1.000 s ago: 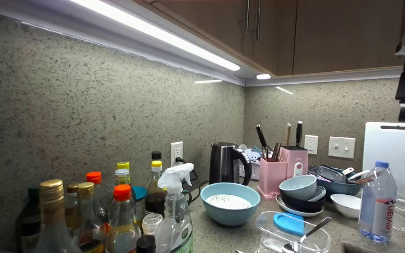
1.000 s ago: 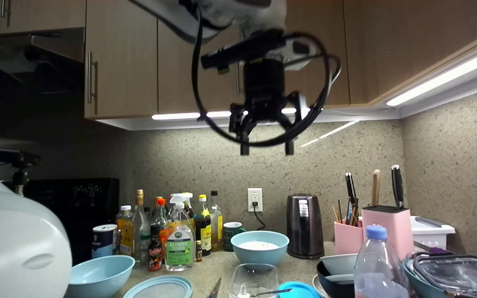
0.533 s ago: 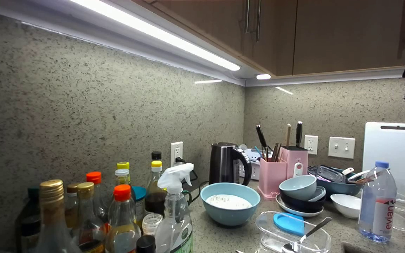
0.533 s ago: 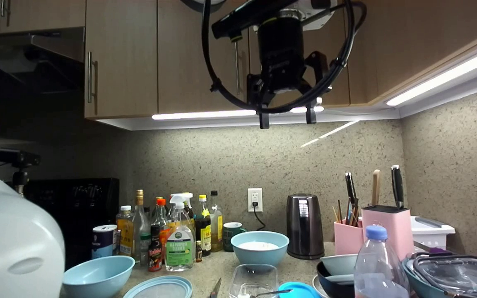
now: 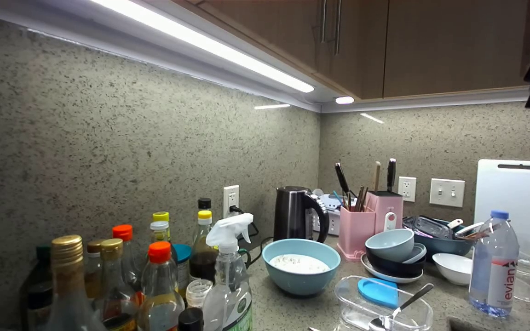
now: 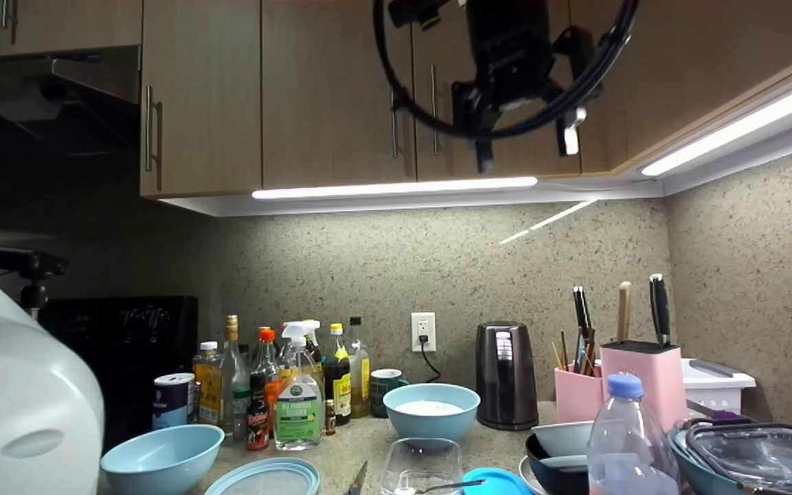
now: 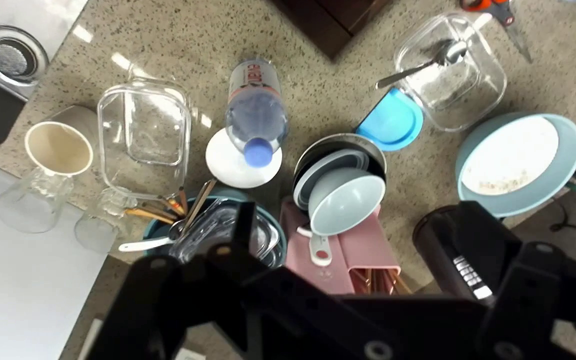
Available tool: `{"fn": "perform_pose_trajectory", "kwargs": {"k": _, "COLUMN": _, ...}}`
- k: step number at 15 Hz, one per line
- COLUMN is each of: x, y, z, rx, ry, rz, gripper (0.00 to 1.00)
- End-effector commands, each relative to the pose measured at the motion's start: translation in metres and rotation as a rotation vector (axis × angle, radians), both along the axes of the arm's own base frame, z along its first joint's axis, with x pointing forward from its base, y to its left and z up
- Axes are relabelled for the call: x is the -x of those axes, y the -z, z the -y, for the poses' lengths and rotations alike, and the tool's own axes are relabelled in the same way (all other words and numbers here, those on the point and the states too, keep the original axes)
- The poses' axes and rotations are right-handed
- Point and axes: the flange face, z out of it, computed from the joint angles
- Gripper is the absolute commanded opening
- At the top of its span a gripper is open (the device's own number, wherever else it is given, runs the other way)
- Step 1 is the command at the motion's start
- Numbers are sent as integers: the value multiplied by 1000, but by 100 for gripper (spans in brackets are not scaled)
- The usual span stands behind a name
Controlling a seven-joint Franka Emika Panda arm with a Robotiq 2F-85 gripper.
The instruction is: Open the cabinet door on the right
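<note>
The cabinet door (image 5: 453,46), upper right in both exterior views, appears closed: none of the opening looks done, all of it left. The claw (image 6: 526,146), high and right of centre in an exterior view, is spread apart, holding nothing.

The cabinet door (image 5: 453,46) is brown, the claw (image 6: 526,157) black, the wall (image 6: 313,268) speckled grey-beige, the knife block (image 6: 643,378) pink.

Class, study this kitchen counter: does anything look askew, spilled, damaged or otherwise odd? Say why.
Yes: the small light blue bowl looks askew. It sits tilted, rim slanting, in a stack with the black bowl and a grey dish rather than nested level, so it might slide. I see no spill or breakage.
</note>
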Motion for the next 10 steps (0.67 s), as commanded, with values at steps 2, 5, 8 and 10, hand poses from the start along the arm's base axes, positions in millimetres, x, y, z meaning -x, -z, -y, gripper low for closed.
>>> {"fn": "perform_pose_trajectory", "kwargs": {"k": 2, "x": -12, "y": -49, "z": 43, "rx": 10, "ry": 139, "rz": 73, "gripper": 100}}
{"fn": "perform_pose_trajectory", "kwargs": {"k": 5, "x": -4, "y": -53, "z": 44, "rx": 28, "ry": 129, "rz": 75, "gripper": 100}}
{"fn": "perform_pose_trajectory", "kwargs": {"k": 8, "x": -10, "y": -56, "z": 49, "rx": 32, "ry": 146, "rz": 75, "gripper": 100}}
{"fn": "perform_pose_trajectory", "kwargs": {"k": 10, "x": -12, "y": -55, "z": 49, "rx": 31, "ry": 147, "rz": 72, "gripper": 100}}
